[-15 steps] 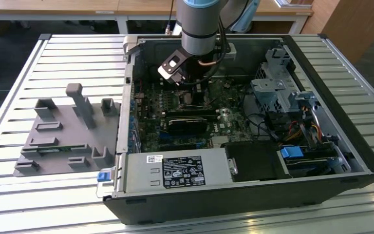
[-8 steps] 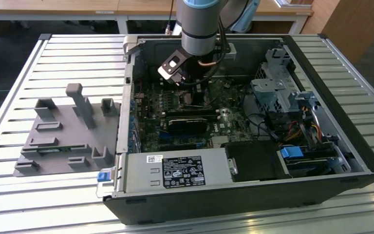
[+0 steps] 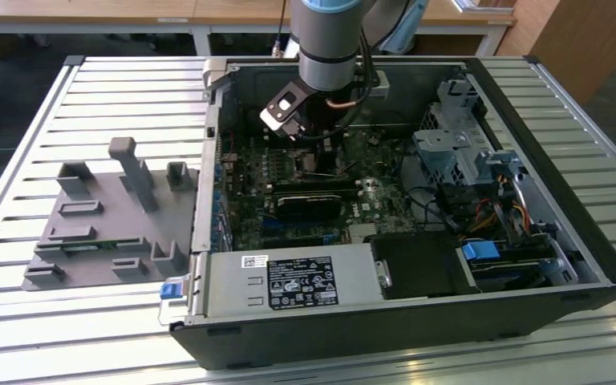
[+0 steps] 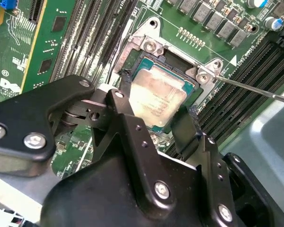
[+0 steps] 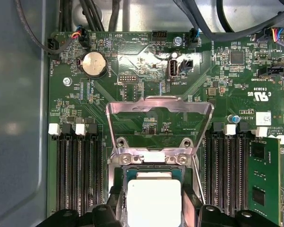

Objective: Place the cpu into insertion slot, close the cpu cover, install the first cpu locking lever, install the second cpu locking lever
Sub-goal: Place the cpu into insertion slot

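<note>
Cpu: the cpu (image 4: 158, 97) is a flat square chip with a pale metal top. It sits directly over the insertion slot (image 4: 173, 59), square with its frame. I cannot tell whether it is fully seated.
Gripper: the gripper (image 4: 154, 99) is open around the cpu. One of the black fingers (image 4: 130, 123) stands beside each of two opposite edges of the chip, not gripping it.
Cpu cover: in the first wrist view the cpu cover (image 5: 159, 103) stands swung up and open on the far side of the slot. Green board shows through its square cut-out.
Locking lever: one locking lever (image 4: 255, 89), a thin metal rod, is unlatched and juts out from a corner of the socket bracket.
Board: the motherboard (image 5: 146, 61) carries long black memory slots (image 5: 78, 175) on both sides of the socket. A round coin cell (image 5: 94, 64) lies beyond the cover.
Arm: in the exterior view the arm (image 3: 330, 40) reaches down into the far half of the open computer case (image 3: 565, 265).
Case: the power supply (image 3: 286, 281) lies along the case's near wall.
Surroundings: the case rests on a slatted table (image 3: 30, 321). A grey fixture (image 3: 105, 224) stands just beside the case, at the exterior view's left.
</note>
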`<state>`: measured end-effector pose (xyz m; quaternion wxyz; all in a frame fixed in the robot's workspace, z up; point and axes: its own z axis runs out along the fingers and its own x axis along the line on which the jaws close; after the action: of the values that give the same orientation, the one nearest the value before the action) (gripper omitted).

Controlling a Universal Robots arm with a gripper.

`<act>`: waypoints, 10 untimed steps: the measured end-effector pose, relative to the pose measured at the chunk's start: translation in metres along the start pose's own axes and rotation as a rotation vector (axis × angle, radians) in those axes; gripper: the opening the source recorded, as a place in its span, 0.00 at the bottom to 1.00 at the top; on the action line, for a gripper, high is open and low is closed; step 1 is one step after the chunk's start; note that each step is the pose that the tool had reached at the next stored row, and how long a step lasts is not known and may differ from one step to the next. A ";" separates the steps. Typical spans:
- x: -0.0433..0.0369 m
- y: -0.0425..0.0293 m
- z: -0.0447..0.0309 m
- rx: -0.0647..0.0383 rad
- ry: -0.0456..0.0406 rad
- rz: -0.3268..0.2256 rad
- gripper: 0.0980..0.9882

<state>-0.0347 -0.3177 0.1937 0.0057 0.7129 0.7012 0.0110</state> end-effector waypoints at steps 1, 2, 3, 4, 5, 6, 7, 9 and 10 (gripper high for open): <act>0.0000 0.0001 -0.0013 0.000 0.0001 0.000 0.58; 0.0000 0.0001 -0.0030 0.000 0.0000 0.000 0.58; 0.0001 0.0001 -0.0049 0.000 0.0002 0.000 0.58; 0.0001 0.0002 -0.0071 0.000 0.0002 0.000 0.58; 0.0001 0.0002 -0.0090 0.000 0.0001 0.000 0.58; 0.0001 0.0003 -0.0106 0.001 0.0000 0.000 0.58; 0.0001 0.0005 -0.0120 0.001 0.0000 0.000 0.58; 0.0002 0.0010 -0.0137 0.005 0.0001 0.000 0.49; 0.0002 0.0017 -0.0139 0.008 0.0002 0.000 0.49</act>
<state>-0.0333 -0.3176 0.2076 0.0029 0.7130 0.7011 0.0083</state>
